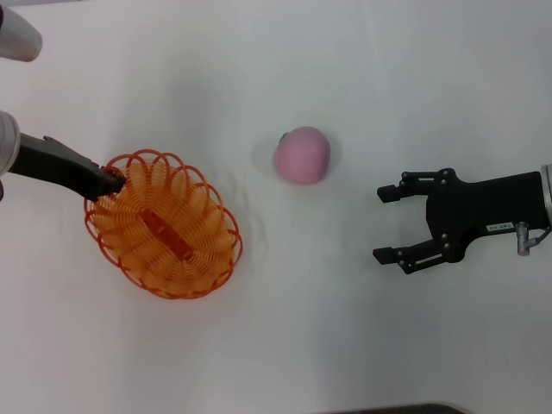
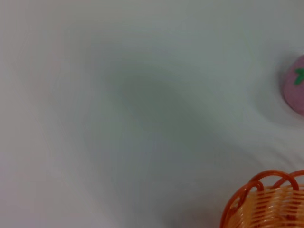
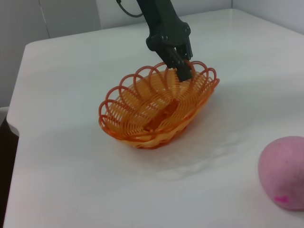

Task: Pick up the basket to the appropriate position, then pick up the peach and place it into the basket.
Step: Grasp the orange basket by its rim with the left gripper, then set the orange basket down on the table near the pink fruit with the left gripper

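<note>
The orange basket [image 1: 164, 224] lies on the white table at the left. My left gripper [image 1: 112, 179] is shut on its scalloped rim at the far left end. In the right wrist view the left gripper [image 3: 183, 71] pinches the rim and that end of the basket [image 3: 156, 107] sits a little higher. The pink peach [image 1: 302, 155] rests on the table to the right of the basket, apart from it. My right gripper [image 1: 388, 224] is open and empty, to the right of the peach. The left wrist view shows the basket rim [image 2: 266, 202] and the edge of the peach [image 2: 297, 90].
The white table [image 1: 345, 345] spreads all around. Its far edges and a wall show in the right wrist view [image 3: 61, 19]. A dark strip [image 1: 431, 409] marks the table's front edge.
</note>
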Motion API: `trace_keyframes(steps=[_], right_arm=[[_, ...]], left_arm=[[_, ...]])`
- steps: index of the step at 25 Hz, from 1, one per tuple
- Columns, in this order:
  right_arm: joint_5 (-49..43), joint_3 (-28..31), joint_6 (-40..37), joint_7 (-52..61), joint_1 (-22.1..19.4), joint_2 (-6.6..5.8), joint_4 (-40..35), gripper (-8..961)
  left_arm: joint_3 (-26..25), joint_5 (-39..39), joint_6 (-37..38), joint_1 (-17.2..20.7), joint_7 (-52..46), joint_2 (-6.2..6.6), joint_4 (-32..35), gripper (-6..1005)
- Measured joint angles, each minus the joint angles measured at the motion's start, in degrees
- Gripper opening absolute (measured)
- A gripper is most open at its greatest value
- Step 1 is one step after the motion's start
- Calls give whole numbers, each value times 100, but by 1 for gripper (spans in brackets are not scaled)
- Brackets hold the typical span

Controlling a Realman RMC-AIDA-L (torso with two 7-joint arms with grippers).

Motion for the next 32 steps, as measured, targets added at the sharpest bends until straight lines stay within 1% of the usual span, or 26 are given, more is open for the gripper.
trace_keyframes(steps=[3, 7, 13, 17, 21, 24, 27, 28, 32], right_arm=[[0, 0, 10, 0, 0, 0, 0, 946], [0, 0, 14, 0, 0, 0, 0, 947], [0, 11, 14, 0, -1, -1, 0, 947], [0, 33, 14, 0, -8, -12, 0, 946], [0, 74, 42, 0, -9, -18, 0, 946], [7, 79, 88, 0, -3, -16, 0, 947], [23, 80, 108, 0, -1, -14, 0, 947], [27, 81, 115, 0, 0, -13, 0, 947], [39, 110, 142, 0, 21, -9, 0, 947]], left_arm=[[-26, 3, 118, -52, -260, 21, 9, 99], [-147, -28, 371, -143, -725, 72, 11, 92], [-912, -178, 1087, -342, -1086, 85, 1, 83], [-1223, -352, 1331, -334, -1355, 80, 2, 73], [-1358, -416, 1265, -198, -1526, 9, -25, 66], [-1331, -566, 1065, -12, -1601, -44, -76, 67], [-1268, -910, 865, 273, -1618, -54, -176, 67], [-1268, -910, 865, 273, -1618, -54, -176, 66], [-1146, -1164, 777, 483, -1684, -65, -229, 64]])
